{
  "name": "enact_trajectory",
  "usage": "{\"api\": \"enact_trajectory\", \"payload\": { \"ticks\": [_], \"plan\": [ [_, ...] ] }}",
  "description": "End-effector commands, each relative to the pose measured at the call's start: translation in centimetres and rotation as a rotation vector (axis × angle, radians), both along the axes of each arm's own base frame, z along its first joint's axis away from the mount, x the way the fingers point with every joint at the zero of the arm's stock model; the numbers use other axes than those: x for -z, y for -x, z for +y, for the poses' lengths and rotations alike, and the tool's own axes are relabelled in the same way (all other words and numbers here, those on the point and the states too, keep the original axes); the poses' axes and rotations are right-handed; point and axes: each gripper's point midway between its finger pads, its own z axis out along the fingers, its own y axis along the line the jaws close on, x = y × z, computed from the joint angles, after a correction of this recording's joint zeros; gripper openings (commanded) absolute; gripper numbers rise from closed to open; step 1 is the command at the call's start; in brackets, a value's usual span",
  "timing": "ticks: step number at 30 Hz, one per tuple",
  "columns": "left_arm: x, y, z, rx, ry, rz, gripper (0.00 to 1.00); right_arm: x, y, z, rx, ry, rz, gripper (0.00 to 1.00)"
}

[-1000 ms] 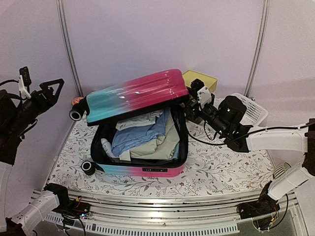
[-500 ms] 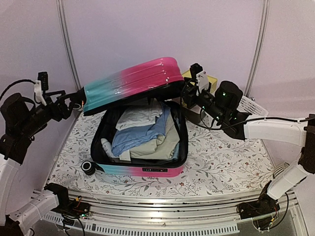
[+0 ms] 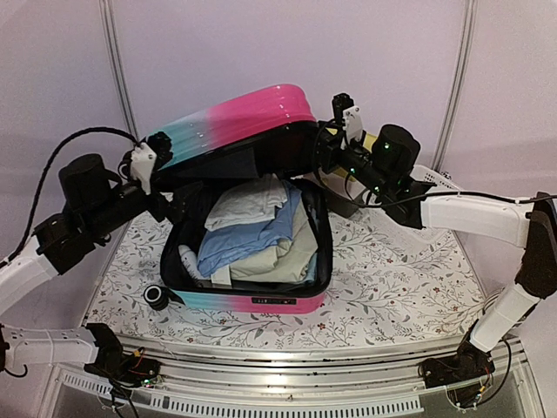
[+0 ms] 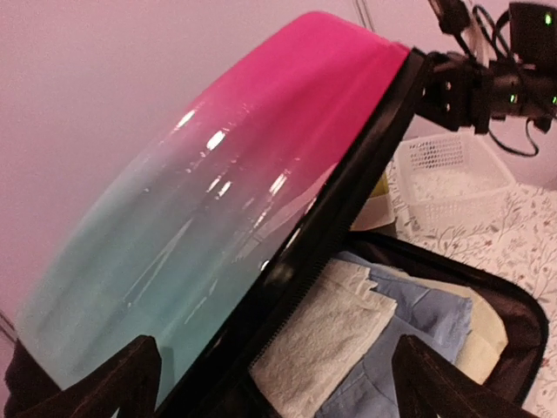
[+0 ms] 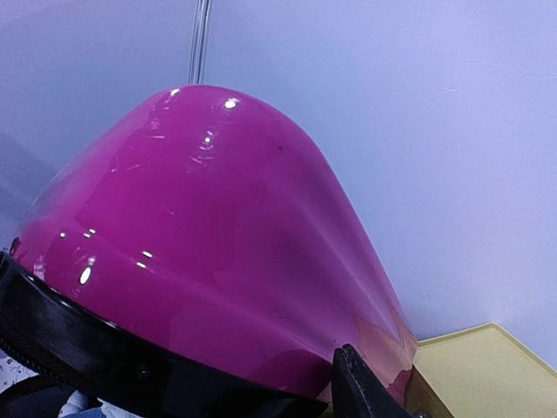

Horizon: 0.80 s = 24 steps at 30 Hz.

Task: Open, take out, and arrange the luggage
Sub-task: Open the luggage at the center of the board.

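The fingers [image 4: 122,383] of the left gripper [image 4: 274,348] are seen spread wide at the turquoise end of the lid [image 3: 235,131], with the lid's black rim lying between them. The right gripper [image 3: 324,155] is set against the pink end of the lid. Only one finger [image 5: 361,387] is shown there, so it cannot be told whether the jaws are pinched or parted.

The luggage [image 3: 261,300] is laid flat at the middle of the tabletop [image 3: 392,287], slightly towards the left edge. Its lid is raised and tilted over the far side. Folded clothes [image 3: 248,231] in white, blue and beige are packed in the open base. A black wheel [image 3: 157,296] is seen at its near left corner.

The tabletop is covered with a floral cloth and bordered along the near edge by a metal rail [image 3: 287,370]. It is enclosed by pale lilac walls [image 3: 287,52] with two upright poles [image 3: 122,78].

A yellow box [image 5: 474,366] and a white basket [image 4: 452,174] are placed near the far right corner. Both are partly hidden in the top view by the right arm [image 3: 470,213]. The far part of the interior is covered by the lid.
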Motion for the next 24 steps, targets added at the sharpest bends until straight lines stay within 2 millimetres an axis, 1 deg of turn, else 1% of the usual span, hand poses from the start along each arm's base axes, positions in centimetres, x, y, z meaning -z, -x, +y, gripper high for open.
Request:
{"api": "enact_trajectory", "payload": {
  "ticks": [1,3,5,7,10,13,15,16,18,19,21,22,24],
  "plan": [
    [0.1,-2.4,-0.2,-0.202,-0.249,-0.176,0.96,0.2,-1.8,-1.2,0.032,-0.04,0.052,0.38],
    [0.0,-3.0,-0.9,-0.238,-0.301,-0.208,0.97,0.0,-1.7,-1.3,0.032,-0.04,0.052,0.38],
    [0.0,-4.2,-1.3,-0.287,-0.348,-0.22,0.97,0.1,-1.7,-1.4,0.034,-0.037,0.054,0.38],
    [-0.6,-5.0,-1.2,-0.352,-0.369,-0.25,0.94,0.0,-1.7,-1.6,0.034,-0.037,0.056,0.38],
    [-2.2,-5.6,-0.3,-0.457,-0.366,-0.313,0.87,0.0,-1.5,-1.7,0.029,-0.039,0.061,0.38],
    [-3.7,-5.7,-0.1,-0.484,-0.355,-0.359,0.78,0.2,-1.4,-1.8,0.026,-0.035,0.066,0.38],
    [-4.3,-5.8,-0.2,-0.49,-0.355,-0.37,0.64,0.4,-1.3,-1.9,0.027,-0.03,0.073,0.39],
    [-4.9,-6.0,-0.2,-0.498,-0.355,-0.376,0.56,0.5,-1.2,-2.0,0.029,-0.029,0.077,0.39],
    [-5.2,-6.6,-0.3,-0.511,-0.37,-0.379,0.4,0.2,-1.0,-2.3,0.029,-0.037,0.087,0.42],
    [-5.3,-6.9,-0.3,-0.52,-0.381,-0.38,0.31,1.2,-0.8,-2.4,0.026,-0.024,0.113,0.45],
    [-5.5,-7.7,-0.2,-0.535,-0.391,-0.379,0.16,1.9,-0.2,-2.8,0.022,-0.012,0.141,0.5],
    [-5.7,-8.0,-0.3,-0.543,-0.39,-0.379,0.08,2.3,0.1,-3.1,0.016,-0.033,0.178,0.52],
    [-6.0,-8.5,-0.4,-0.552,-0.39,-0.384,0.0,3.3,0.9,-3.7,0.011,-0.042,0.235,0.56]
  ]
}}
